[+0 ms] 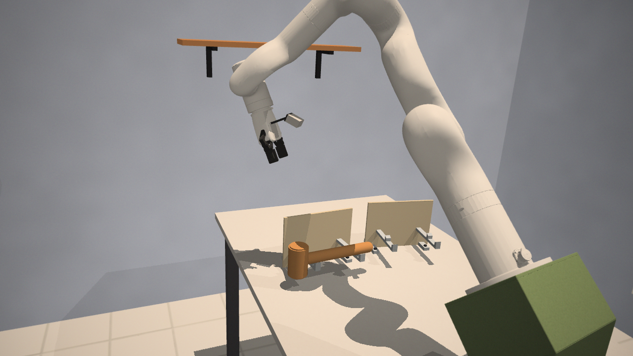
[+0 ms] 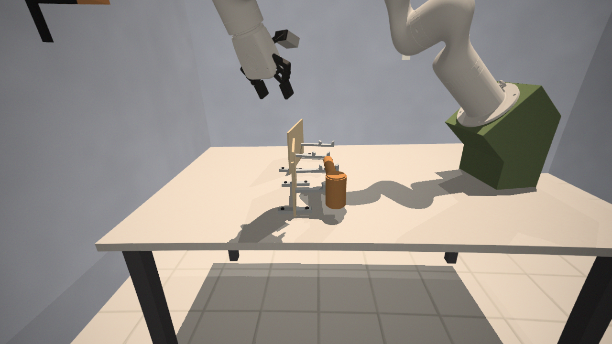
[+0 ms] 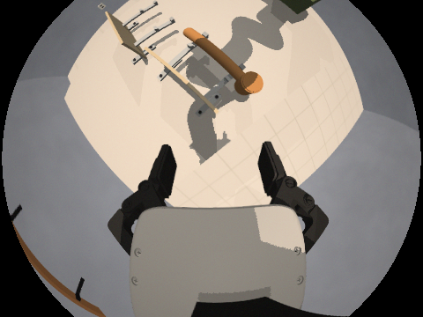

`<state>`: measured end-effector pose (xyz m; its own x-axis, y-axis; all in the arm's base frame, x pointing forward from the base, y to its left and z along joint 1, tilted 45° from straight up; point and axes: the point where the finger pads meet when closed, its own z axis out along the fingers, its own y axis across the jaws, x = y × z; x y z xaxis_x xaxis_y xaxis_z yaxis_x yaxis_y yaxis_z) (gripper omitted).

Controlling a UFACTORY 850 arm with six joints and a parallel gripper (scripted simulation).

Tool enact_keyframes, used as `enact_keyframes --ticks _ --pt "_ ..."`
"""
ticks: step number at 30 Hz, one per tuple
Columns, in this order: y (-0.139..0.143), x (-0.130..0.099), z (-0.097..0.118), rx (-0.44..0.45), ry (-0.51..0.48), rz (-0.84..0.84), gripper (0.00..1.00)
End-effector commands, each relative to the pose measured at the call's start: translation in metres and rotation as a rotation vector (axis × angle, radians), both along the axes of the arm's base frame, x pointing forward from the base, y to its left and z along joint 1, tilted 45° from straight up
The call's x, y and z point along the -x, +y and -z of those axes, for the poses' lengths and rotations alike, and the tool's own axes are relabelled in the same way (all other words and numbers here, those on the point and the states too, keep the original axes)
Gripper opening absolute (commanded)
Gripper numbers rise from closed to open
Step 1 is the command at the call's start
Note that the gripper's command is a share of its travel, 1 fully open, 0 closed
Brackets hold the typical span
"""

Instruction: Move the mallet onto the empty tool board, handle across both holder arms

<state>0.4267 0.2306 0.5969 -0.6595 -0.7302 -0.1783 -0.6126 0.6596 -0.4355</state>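
The orange mallet (image 1: 325, 257) lies across the two grey arms of the left tool board (image 1: 317, 232), its head (image 1: 297, 260) outside the left arm. It also shows in the exterior view (image 2: 333, 184) and the wrist view (image 3: 225, 62). The second tool board (image 1: 399, 222) stands to its right, and its two arms (image 1: 402, 241) hold nothing. My gripper (image 1: 275, 155) hangs high above the table, well clear of both boards, with its fingers wide open and nothing between them. It also shows in the exterior view (image 2: 273, 91) and the wrist view (image 3: 218, 167).
The green robot base (image 1: 535, 305) stands at the table's near right corner. The arm (image 1: 442, 146) arches over the right board. An orange wall shelf (image 1: 265, 45) on black brackets is high behind the gripper. The table's left edge (image 1: 232, 265) lies close to the mallet head.
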Motion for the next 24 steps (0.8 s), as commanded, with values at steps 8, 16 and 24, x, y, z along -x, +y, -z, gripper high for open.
enact_keyframes --ticks 8,16,24 --pt "0.0 0.0 -0.001 -0.001 -0.001 0.0 1.0" --pt "0.0 0.0 -0.001 -0.001 -0.001 0.0 1.0" --pt "-0.018 -0.022 0.013 0.049 -0.085 -0.005 1.0"
